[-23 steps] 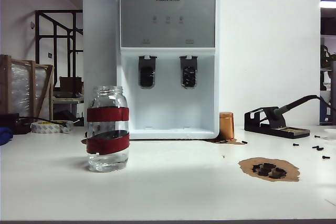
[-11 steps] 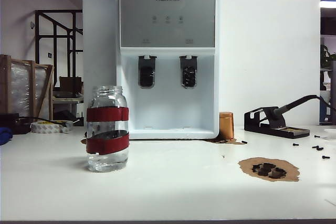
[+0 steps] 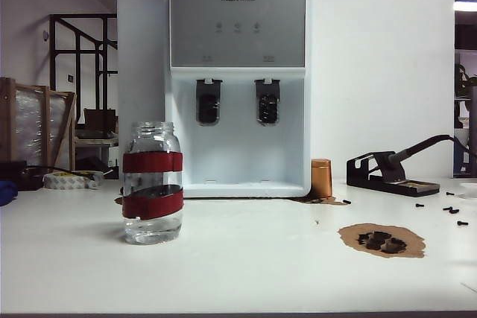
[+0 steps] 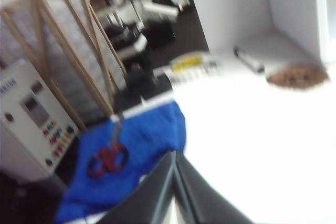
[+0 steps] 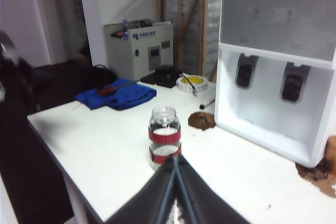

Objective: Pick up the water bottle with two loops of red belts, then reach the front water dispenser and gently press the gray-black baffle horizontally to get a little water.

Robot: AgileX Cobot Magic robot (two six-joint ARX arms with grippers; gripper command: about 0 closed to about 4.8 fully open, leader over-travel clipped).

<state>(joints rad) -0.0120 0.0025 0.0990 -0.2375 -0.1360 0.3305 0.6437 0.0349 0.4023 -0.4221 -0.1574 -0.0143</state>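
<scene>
The water bottle (image 3: 153,182) stands untouched on the table (image 3: 246,258), left of the water dispenser (image 3: 237,83). Both hands, left hand (image 4: 175,182) and right hand (image 5: 175,192), are closed and empty (neither shows in the exterior view). Approaching with fingers pressed together could knock the glass over, so they must spread first.

Between the earlier exterior pictures and this one, no visible thing has shifted: no object on the table (image 3: 246,258) sits anywhere new, and neither arm has come into that view. The earlier pictures cover only the exterior view, so the wrist views give nothing to compare.
</scene>
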